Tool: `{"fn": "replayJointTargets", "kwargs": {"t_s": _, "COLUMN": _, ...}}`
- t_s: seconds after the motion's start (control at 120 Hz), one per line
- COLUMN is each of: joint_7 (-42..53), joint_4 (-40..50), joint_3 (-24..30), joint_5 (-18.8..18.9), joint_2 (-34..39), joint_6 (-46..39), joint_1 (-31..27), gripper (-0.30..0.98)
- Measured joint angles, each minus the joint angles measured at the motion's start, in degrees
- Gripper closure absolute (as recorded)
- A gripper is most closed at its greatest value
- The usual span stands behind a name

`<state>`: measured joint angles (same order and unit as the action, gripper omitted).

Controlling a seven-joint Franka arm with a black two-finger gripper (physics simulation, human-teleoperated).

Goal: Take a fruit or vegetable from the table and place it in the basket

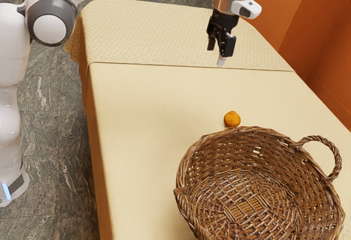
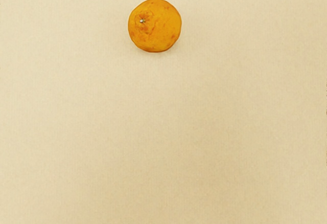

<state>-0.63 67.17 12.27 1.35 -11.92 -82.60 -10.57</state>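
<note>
Exterior view has our gripper (image 1: 220,47) up above the table (image 1: 148,108), fingers parted and nothing between them, while the orange (image 1: 232,119) sits on the cloth just beside the basket (image 1: 189,188), outside its rim. We judge the step in hand to be the reach, so we'd do well to centre over the fruit first, then drop straight down, keeping clear of the wicker, and close gently around its middle so it doesn't roll.

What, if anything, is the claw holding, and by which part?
Nothing is held: the claw hangs open in the air, and the orange fruit rests untouched on the table.
</note>
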Motion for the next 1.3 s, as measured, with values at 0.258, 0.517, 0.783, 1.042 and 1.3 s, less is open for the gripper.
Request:
{"fn": "replayJointTargets", "kwargs": {"t_s": 0.258, "joint_7": 0.1, "joint_4": -0.3, "joint_3": 0.4, "joint_5": 0.0, "joint_2": 0.6, "joint_6": 1.5, "joint_1": -0.3, "gripper": 0.0}}
{"fn": "replayJointTargets", "kwargs": {"t_s": 0.517, "joint_7": 4.8, "joint_4": 2.2, "joint_3": 1.3, "joint_5": -1.2, "joint_2": 2.0, "joint_6": 5.3, "joint_1": -0.1, "gripper": 0.0}}
{"fn": "replayJointTargets", "kwargs": {"t_s": 0.783, "joint_7": 8.0, "joint_4": 12.9, "joint_3": 3.0, "joint_5": -6.4, "joint_2": 6.5, "joint_6": 3.8, "joint_1": -0.2, "gripper": 0.0}}
{"fn": "replayJointTargets", "kwargs": {"t_s": 1.042, "joint_7": 13.0, "joint_4": 9.9, "joint_3": 2.5, "joint_5": -2.3, "joint_2": -1.6, "joint_6": -7.1, "joint_1": 0.6, "gripper": 0.0}}
{"fn": "replayJointTargets", "kwargs": {"t_s": 1.3, "joint_7": 17.4, "joint_4": 4.3, "joint_3": -1.3, "joint_5": -0.4, "joint_2": -9.6, "joint_6": -15.1, "joint_1": 3.6, "gripper": 0.0}}
